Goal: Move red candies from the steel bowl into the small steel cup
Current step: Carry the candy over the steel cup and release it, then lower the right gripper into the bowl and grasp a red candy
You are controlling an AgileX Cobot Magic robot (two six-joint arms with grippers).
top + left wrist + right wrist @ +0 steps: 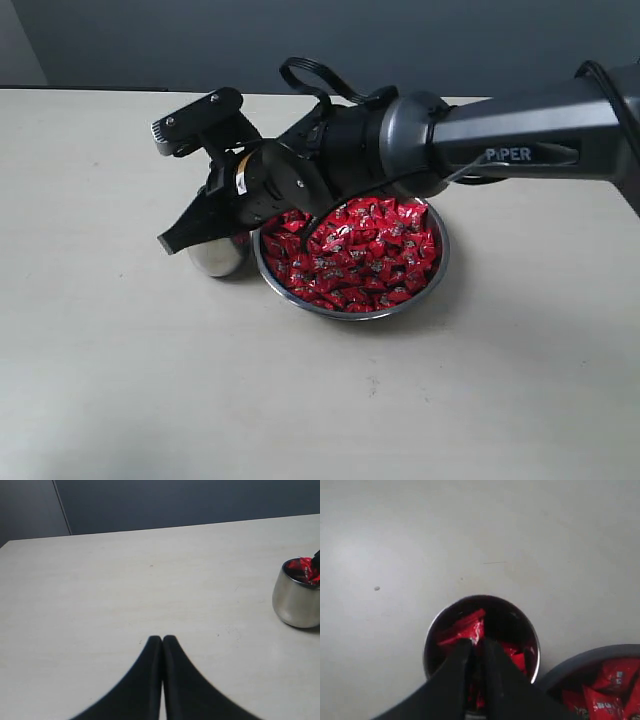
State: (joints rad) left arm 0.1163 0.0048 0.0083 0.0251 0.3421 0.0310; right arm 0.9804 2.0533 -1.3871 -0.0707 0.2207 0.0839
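1. The left gripper (162,639) is showing nearest in its own wrist view; its two smooth, black, tapering fingers (142,680) are pressing flat together with nothing between them, above bare tabletop, well apart from the cup.
2. The table (120,400) is spreading pale, matt and faintly grained; a broad flat stretch is lying open in front of the bowl and to its left.
3. The steel bowl (345,314) is sitting right of the middle, wide, shallow and round, with a thin shiny rim; the red candies (370,250) are heaping it full, their crinkled glossy wrappers each bearing a small pale and dark mark.
4. The small steel cup (218,258) is standing upright just beside the bowl's left rim, egg-rounded and mirror-bright; more of the red candies are lying inside it; whether cup and bowl are touching I cannot tell.
5. The right gripper (172,240) is hanging over the cup's mouth, black fingers pointing down; the tips are standing a narrow slit apart with a red wrapper right at them; whether they are pinching it I cannot tell.
6. The right arm (520,130), rounded dark grey casing, is reaching in from the right over the bowl's far side; a black cable loop (305,72) is arching above its wrist.
7. The table's straight far edge is meeting a dark blue-grey wall (350,40); on the left, open tabletop is running up to that edge.
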